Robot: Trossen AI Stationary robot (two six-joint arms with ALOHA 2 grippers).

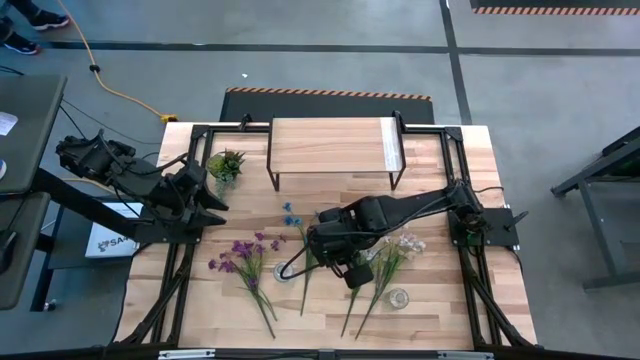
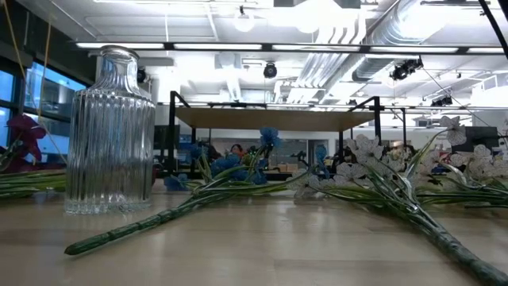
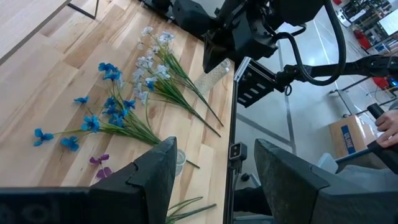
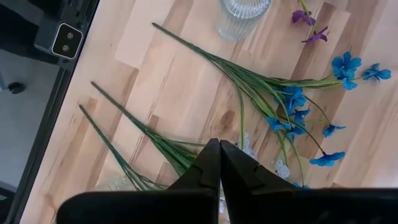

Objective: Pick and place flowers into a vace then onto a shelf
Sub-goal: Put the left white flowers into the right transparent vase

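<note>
Four flowers lie flat on the table: a purple spray, a blue spray and two white sprays, their stems toward the near edge. A ribbed glass vase stands upright between the purple and the blue stems. The wood-topped shelf stands on its black legs at the far middle. My right gripper hangs shut over the table between the blue and white sprays, touching nothing. My left gripper stands open above the table's left side, nothing between its fingers.
A small green potted plant stands left of the shelf. A second small glass piece sits near the front edge by the white stems. A black frame runs along the table's sides. A person's hand shows beyond the table.
</note>
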